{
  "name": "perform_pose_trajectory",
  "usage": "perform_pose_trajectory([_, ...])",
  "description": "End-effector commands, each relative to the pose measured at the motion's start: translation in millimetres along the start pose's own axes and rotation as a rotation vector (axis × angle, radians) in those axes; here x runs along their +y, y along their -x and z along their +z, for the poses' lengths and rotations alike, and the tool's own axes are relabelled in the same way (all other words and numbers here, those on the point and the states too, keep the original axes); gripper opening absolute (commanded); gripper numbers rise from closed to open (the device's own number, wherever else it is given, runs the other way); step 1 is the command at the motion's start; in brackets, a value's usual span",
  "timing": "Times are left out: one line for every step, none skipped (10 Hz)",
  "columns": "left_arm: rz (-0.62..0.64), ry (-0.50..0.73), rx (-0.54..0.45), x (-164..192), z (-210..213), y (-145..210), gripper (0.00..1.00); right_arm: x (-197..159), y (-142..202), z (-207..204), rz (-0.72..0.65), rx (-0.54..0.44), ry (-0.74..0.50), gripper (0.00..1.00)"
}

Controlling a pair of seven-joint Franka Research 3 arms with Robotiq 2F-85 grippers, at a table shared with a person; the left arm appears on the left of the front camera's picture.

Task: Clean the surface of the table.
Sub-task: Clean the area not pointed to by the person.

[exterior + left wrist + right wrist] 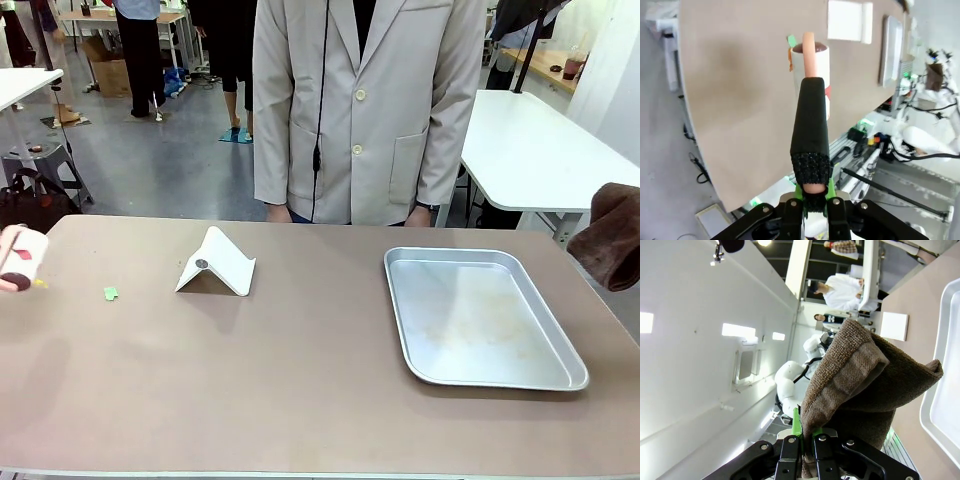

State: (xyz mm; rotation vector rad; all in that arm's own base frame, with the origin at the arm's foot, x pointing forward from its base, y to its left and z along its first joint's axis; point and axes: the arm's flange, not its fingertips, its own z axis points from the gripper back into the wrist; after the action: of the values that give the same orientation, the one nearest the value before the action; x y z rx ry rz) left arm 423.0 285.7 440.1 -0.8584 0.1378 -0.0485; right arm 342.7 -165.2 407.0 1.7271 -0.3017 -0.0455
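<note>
Left claw (pixel 812 192): clamped on the black foam handle of a roller (pixel 20 258), hovering at the left edge of the table (pixel 300 400), seemingly off the surface. Taupe top spreading wide from the near edge to the person (pixel 365 110) at the far side. Just beside the roller, a yellow scrap (pixel 40 284); a little farther right, a green scrap (pixel 110 293); then a white stand (pixel 217 263) left of centre and a tray (pixel 450 252) on the right half. Right claw (pixel 804 432): pinched shut on a folded brown cloth (pixel 612 235), raised off the right edge, clear of the top. Likely the very start: no stroke on the surface yet. Next, probably: lower the roller flat and run it over both scraps, stopping short of the stand. Plenty of bare room along the near side and between stand and tray; tighter by the tray rim, so best to wipe around it with the cloth, minding the right edge.
</note>
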Motion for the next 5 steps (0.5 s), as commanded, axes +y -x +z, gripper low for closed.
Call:
perform_pose_trajectory([0.015,-0.054,0.032,-5.8,-32.8,4.7,0.16,5.4,0.7,-0.7,-0.001,0.003,-0.005,0.07])
perform_pose_trajectory([0.013,-0.077,0.026,-8.3,-45.9,2.2,0.16,5.4,0.7,-0.7,-0.001,0.003,-0.005,0.07])
perform_pose_trajectory([0.005,-0.093,0.025,-10.0,-56.3,0.2,0.16,5.4,0.7,-0.7,-0.001,0.003,-0.005,0.07])
perform_pose_trajectory([-0.006,-0.093,0.02,-13.1,-63.9,-1.8,0.16,5.4,0.7,-0.7,-0.001,0.003,-0.005,0.07])
perform_pose_trajectory([-0.014,-0.097,0.024,-12.2,-69.5,-4.9,0.16,5.4,0.7,-0.7,-0.001,0.003,-0.005,0.07])
